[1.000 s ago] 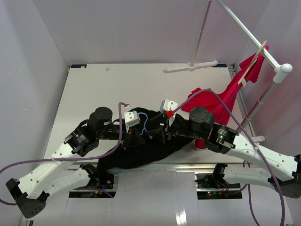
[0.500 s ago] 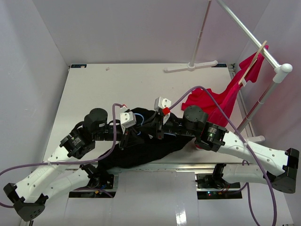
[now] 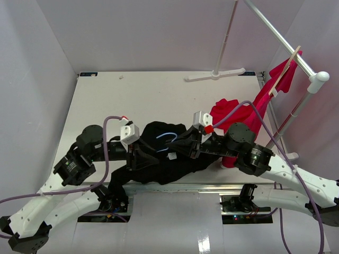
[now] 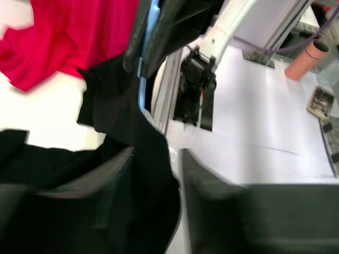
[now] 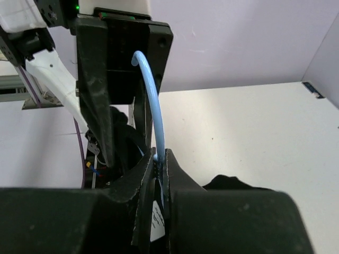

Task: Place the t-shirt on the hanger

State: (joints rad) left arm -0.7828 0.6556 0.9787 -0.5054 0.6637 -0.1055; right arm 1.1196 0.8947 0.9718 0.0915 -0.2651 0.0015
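My right tool (image 5: 160,159) is clamped on the thin blue hanger (image 5: 153,106). My left tool (image 4: 156,153) stands with jaws apart over the black t-shirt (image 4: 122,116), near the table (image 3: 132,95) front edge.

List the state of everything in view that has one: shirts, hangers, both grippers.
Plain black cloth t-shirt: held up above the white table's near edge, draped on the blue hanger.
Thin light-blue wire hanger: pinched by the right gripper, partly buried in black cloth.
Right gripper: shut on the hanger.
Left gripper: open, black cloth beside one finger.
Bright red shirt: hanging from the metal rack on a pale wooden hanger, hem on the table.
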